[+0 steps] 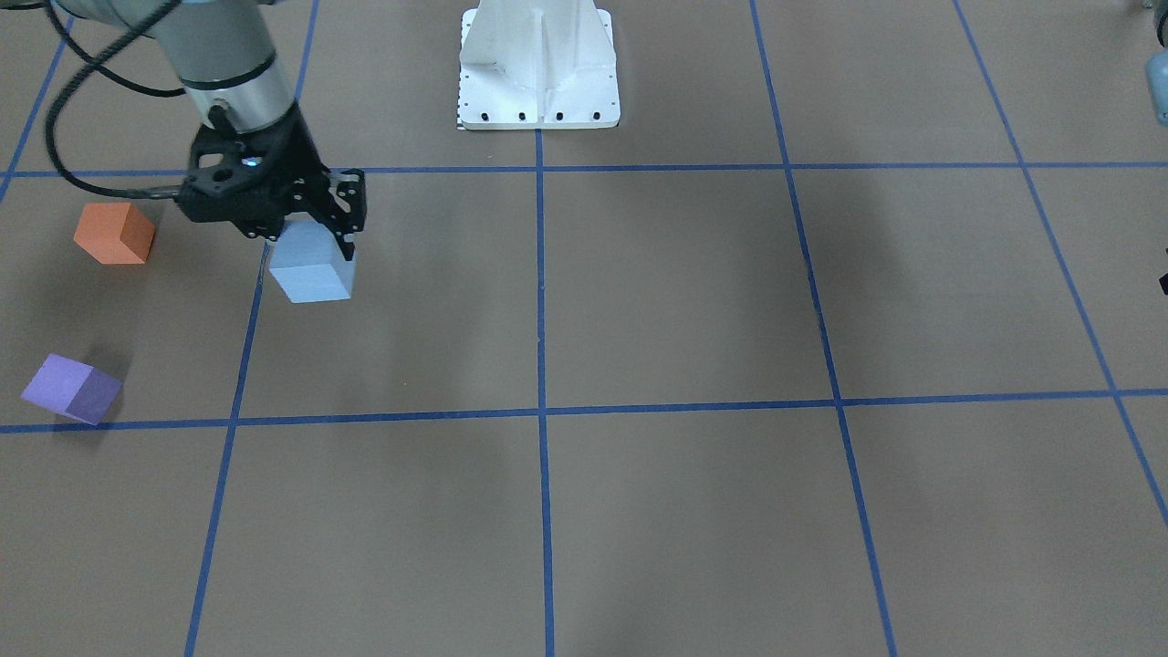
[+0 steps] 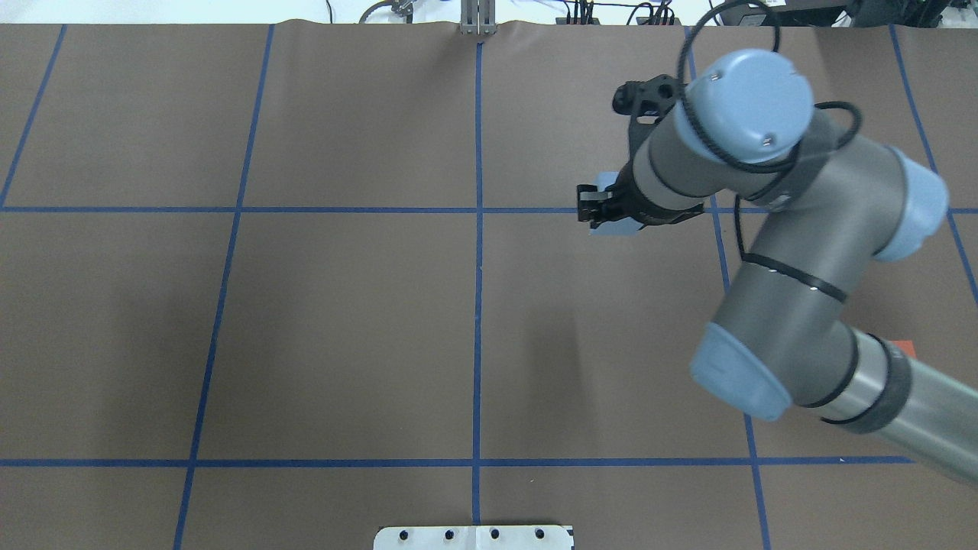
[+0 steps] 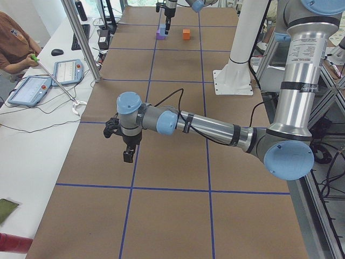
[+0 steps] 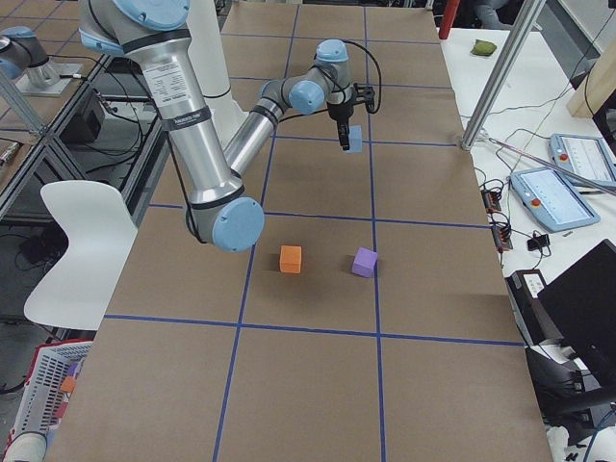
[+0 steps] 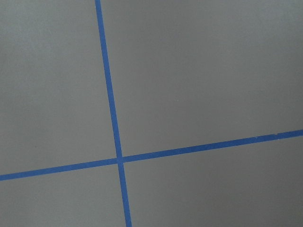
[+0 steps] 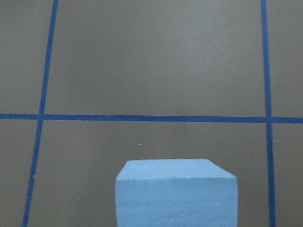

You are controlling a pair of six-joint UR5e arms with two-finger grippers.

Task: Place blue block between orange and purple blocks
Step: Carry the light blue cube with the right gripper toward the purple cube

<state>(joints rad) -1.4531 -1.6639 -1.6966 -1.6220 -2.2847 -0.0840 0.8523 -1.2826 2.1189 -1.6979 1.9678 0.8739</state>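
My right gripper (image 1: 315, 239) is shut on the light blue block (image 1: 315, 271) and holds it over the table, its fingers on the block's upper part. The block fills the bottom of the right wrist view (image 6: 176, 194). The orange block (image 1: 114, 234) lies on the table just beside the gripper, toward the table's right end. The purple block (image 1: 71, 390) lies further from the robot's base, apart from the orange one. From the right end, orange (image 4: 291, 258) and purple (image 4: 364, 262) sit side by side with a gap between them. My left gripper (image 3: 128, 156) hangs over bare table, empty; I cannot tell whether it is open or closed.
The white robot base plate (image 1: 538, 114) stands at the table's robot side. Blue tape lines (image 1: 540, 292) divide the brown table into squares. An operator (image 3: 13, 46) and tablets sit at a side bench beyond the table.
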